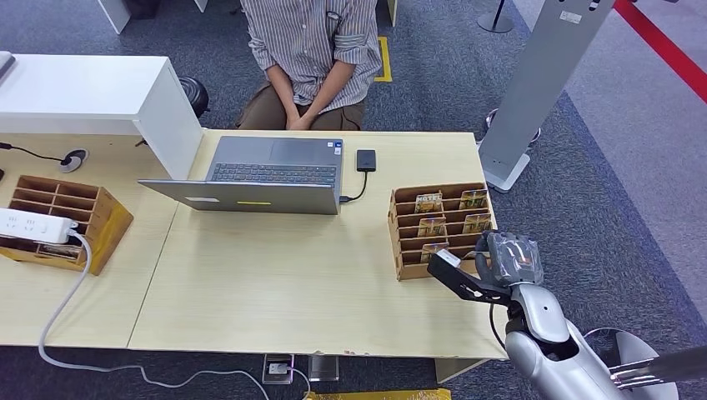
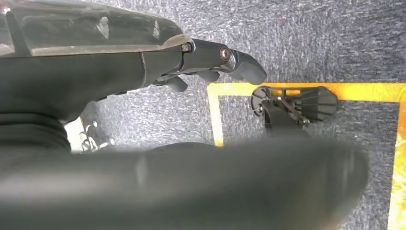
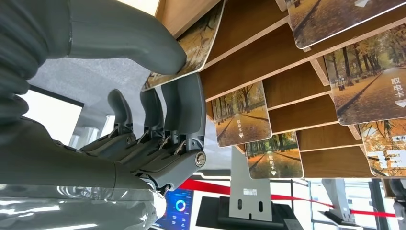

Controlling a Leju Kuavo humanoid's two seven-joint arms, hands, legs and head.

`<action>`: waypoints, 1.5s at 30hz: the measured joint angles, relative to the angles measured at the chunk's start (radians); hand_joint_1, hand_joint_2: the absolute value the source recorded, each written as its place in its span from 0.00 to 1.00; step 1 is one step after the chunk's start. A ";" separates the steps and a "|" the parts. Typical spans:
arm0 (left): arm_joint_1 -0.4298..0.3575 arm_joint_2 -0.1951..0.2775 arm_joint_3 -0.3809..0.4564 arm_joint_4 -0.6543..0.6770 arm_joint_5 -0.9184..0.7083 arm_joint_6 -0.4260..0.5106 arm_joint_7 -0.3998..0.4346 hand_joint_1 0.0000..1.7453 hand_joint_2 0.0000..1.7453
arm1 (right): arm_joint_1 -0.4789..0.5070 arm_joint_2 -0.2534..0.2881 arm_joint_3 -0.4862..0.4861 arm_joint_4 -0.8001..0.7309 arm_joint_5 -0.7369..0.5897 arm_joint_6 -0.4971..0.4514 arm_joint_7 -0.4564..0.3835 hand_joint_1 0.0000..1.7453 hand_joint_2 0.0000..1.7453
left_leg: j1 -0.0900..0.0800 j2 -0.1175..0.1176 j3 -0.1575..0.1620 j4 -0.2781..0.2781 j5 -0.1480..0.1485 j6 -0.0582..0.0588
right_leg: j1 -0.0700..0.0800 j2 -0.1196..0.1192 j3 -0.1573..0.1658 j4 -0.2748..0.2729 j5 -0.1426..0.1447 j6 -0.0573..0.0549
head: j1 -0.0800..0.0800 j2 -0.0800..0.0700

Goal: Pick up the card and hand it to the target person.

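Right hand (image 3: pixel 163 100) pinches card (image 3: pixel 191 48) edge, thumb over fingers, at rack (image 1: pixel 408 237) front, table's 4 o'clock | card: thin, stiff, slick, light; grip its free edge | left hand (image 2: pixel 210 62) open, holding nothing | person (image 1: pixel 313 50) at 12 o'clock

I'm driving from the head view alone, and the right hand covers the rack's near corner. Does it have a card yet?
Observer: Yes. The right wrist view shows the right hand pinching a card between thumb and fingers, at the rack.
Operator: Is the card out of its slot?
Observer: Its far end runs up to a wooden shelf edge. I cannot tell whether it is free.
Operator: And the left hand?
Observer: The left hand hangs over carpet near a yellow tape line, with nothing in it.
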 joint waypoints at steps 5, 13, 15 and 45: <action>0.000 0.000 -0.001 0.000 -0.002 -0.007 -0.007 0.00 1.00 | -0.002 0.000 0.000 0.000 0.000 0.001 0.000 0.82 1.00 | 0.000 0.000 0.000 0.000 0.000 0.000 | 0.000 0.000 0.000 0.000 0.000 0.000 | 0.000 0.000; 0.000 0.000 -0.007 0.000 -0.012 -0.008 -0.016 0.00 1.00 | -0.003 -0.001 0.000 -0.001 -0.004 0.004 0.000 0.82 1.00 | 0.000 0.000 0.000 0.000 0.000 0.000 | 0.000 0.000 0.000 0.000 0.000 0.000 | 0.000 0.000; 0.000 0.000 -0.007 0.000 -0.009 -0.007 -0.013 0.00 1.00 | -0.003 -0.002 0.000 -0.001 -0.013 0.010 -0.004 0.82 1.00 | 0.000 0.000 0.000 0.000 0.000 0.000 | 0.000 0.000 0.000 0.000 0.000 0.000 | 0.000 0.000; -0.001 0.009 -0.009 0.000 0.009 0.001 -0.011 0.00 1.00 | -0.170 -0.098 0.031 -0.576 -0.074 0.133 -0.052 0.82 1.00 | 0.000 0.000 0.000 0.000 0.000 0.000 | 0.000 0.000 0.001 0.000 0.000 0.000 | 0.000 0.000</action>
